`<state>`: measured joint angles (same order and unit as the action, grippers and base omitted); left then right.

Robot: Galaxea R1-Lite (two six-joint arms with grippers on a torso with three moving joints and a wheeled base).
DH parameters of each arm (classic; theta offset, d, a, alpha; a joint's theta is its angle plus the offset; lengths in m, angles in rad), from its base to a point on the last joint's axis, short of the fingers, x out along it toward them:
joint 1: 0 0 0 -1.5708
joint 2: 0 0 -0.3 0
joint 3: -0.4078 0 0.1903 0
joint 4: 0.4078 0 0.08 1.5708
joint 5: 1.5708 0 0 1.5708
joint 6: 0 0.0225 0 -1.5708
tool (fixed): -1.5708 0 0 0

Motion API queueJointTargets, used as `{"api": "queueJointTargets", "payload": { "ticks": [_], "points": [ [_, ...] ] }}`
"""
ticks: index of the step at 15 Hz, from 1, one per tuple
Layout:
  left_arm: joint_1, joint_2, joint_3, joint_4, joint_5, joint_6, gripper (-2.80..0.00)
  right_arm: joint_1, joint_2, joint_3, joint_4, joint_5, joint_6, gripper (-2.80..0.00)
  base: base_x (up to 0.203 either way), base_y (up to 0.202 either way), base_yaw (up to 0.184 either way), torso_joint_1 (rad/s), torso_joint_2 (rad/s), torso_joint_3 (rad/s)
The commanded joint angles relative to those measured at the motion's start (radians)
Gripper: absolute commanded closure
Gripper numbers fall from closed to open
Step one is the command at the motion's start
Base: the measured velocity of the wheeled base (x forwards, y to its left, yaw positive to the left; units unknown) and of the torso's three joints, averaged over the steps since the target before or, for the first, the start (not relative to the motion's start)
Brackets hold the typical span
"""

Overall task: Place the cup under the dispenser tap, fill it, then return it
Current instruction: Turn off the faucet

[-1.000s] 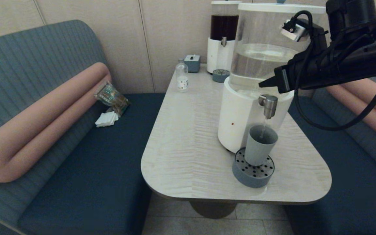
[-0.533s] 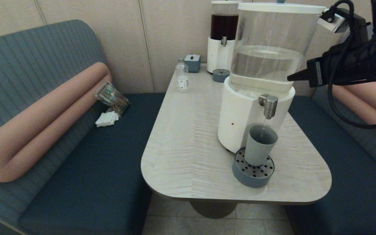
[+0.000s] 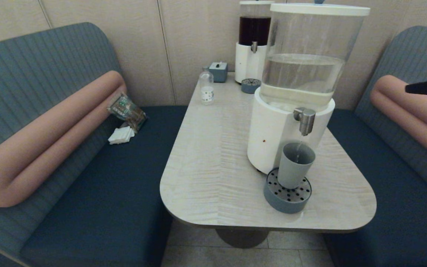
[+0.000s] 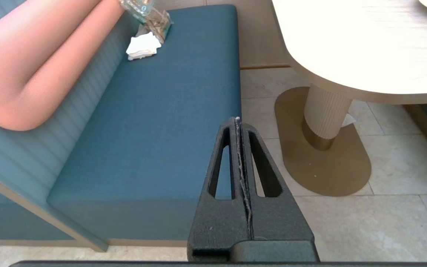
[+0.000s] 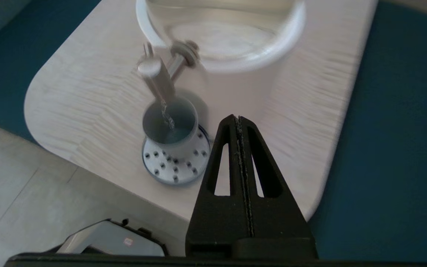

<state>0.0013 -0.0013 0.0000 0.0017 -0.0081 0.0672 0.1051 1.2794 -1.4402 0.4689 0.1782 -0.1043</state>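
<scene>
The grey-blue cup (image 3: 295, 164) stands upright on the round perforated drip tray (image 3: 287, 193), directly under the steel dispenser tap (image 3: 304, 119). A thin stream of clear liquid runs from the tap into the cup (image 5: 170, 126), which holds some liquid at its bottom. My right gripper (image 3: 409, 89) is shut and empty, high at the right edge of the head view, well away from the tap and cup. In its wrist view the right gripper (image 5: 238, 119) hovers above the table's near right part. My left gripper (image 4: 237, 120) is shut and empty, parked low over the bench edge.
The large clear-liquid dispenser (image 3: 291, 122) fills the table's right side. A dark-liquid dispenser (image 3: 252, 44), a second small drip tray (image 3: 250, 85), a small bottle (image 3: 207, 87) and a blue box (image 3: 218, 71) sit at the back. A packet (image 3: 126, 109) and napkins (image 3: 121, 135) lie on the left bench.
My right arm has pulled away from the tap, up and to the right, almost out of the head view. The cup stays in place while liquid keeps running into it.
</scene>
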Motion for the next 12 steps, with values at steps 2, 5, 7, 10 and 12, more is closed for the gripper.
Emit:
{"api": "queueJointTargets", "payload": {
  "ticks": [2,5,7,10,12],
  "points": [
    [0.000,0.001,0.000,0.000,0.000,0.000,0.00,-0.071,-0.259,0.105,0.002,-0.001,-0.005,0.00,0.000,0.000,0.000,0.000,0.00,0.000],
    [0.000,0.001,0.000,0.000,0.000,0.000,0.00,-0.157,-0.444,0.190,0.001,-0.001,-0.004,0.00,0.000,0.000,0.000,0.000,0.00,0.000],
    [0.000,0.001,0.000,0.000,0.000,0.000,0.00,-0.188,-0.577,0.278,-0.001,-0.001,-0.005,0.00,0.000,0.000,0.000,0.000,0.00,0.000],
    [0.000,0.001,0.000,0.000,0.000,0.000,0.00,-0.198,-0.779,0.480,-0.026,0.001,-0.012,0.00,0.000,0.000,0.000,0.000,0.00,0.000],
    [0.000,0.001,0.000,0.000,0.000,0.000,0.00,-0.192,-0.908,0.604,-0.035,0.003,-0.015,0.00,0.000,0.000,0.000,0.000,0.00,0.000]
  ]
}}
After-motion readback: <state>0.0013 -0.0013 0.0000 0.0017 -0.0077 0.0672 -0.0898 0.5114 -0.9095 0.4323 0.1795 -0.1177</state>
